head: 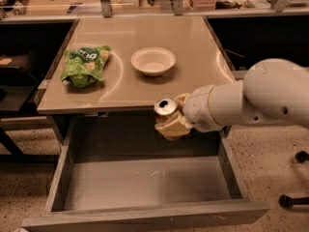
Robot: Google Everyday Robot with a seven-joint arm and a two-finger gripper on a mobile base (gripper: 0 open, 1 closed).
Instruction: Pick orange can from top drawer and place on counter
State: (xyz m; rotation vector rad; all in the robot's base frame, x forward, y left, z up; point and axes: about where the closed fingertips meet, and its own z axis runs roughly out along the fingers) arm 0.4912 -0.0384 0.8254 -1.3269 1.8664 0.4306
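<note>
The orange can (166, 108) is held upright in the air at the counter's front edge, its silver top showing. My gripper (174, 122) comes in from the right on a white arm and is shut on the can, its pale fingers wrapped around the can's body. The top drawer (145, 182) stands pulled open below, its flat grey bottom bare. The counter (145, 47) is a glossy beige top just behind and level with the can.
A green snack bag (85, 64) lies on the counter's left part. A white bowl (153, 61) sits near the counter's middle. Cluttered shelves run along the back. A chair base (292, 199) stands on the speckled floor at right.
</note>
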